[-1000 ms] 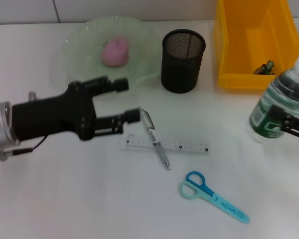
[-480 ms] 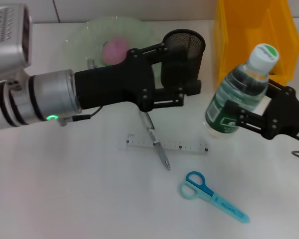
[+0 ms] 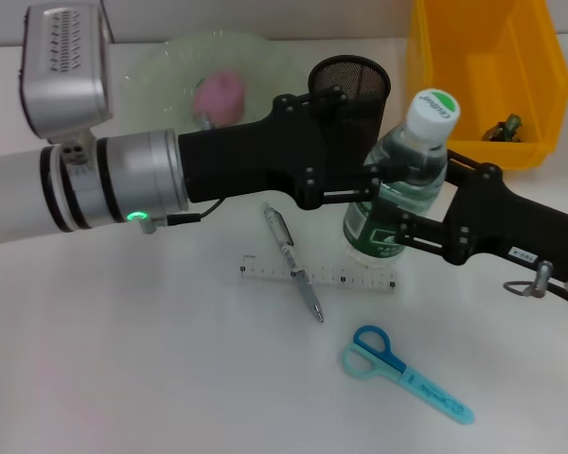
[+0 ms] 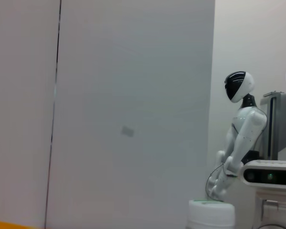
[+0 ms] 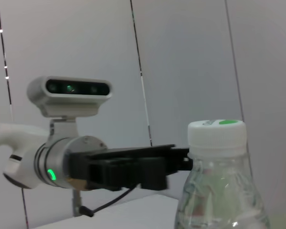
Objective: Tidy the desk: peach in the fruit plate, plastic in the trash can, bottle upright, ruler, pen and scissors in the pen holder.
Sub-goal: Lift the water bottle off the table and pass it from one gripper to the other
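Between two hands (image 3: 364, 184) (image 3: 398, 232), one bottle (image 3: 398, 184), upright

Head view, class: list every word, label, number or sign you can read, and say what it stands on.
Nothing here reads clearly.
Bottle green label: white print, too blurred to read.
Ruler: dark marks only, no legible numbers.
Scissors blade: dark print, too small to read.
Right gripper, shut on the bottle: small white tag on its arm, unreadable.
Pen: no text visible.

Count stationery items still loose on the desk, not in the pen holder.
3. The ruler lies flat mid-desk, the pen lies across its left end, and the scissors lie nearer the robot, apart from both. The pen holder's inside is partly hidden by the left arm.
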{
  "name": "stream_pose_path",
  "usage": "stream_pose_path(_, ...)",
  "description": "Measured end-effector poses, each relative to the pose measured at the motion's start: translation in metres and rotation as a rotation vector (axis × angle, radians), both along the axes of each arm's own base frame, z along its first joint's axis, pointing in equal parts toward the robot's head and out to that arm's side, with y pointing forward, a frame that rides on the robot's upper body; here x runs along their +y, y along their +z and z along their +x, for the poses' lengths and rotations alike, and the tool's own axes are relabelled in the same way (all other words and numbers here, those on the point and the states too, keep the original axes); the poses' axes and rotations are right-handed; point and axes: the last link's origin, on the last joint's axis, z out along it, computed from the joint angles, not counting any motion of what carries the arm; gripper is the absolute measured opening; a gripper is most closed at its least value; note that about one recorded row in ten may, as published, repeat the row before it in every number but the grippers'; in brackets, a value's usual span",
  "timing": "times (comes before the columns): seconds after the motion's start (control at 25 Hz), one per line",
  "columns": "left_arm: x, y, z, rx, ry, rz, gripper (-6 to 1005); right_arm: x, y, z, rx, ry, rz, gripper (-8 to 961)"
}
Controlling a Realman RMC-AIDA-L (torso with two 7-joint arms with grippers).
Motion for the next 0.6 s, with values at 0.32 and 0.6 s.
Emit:
stream_pose_path(0.32, 0.004, -0.006, 0.004, 0.015, 0.014, -0.007, 793, 0.005, -0.007, -0.006, -0.012, 0.015, -0.024, 748)
stream_pose_path(0.6, 0.004, -0.007, 0.004, 0.008, 0.029, -0.019, 668, 0.006, -0.013, -0.008, -0.032, 0.014, -0.038, 746)
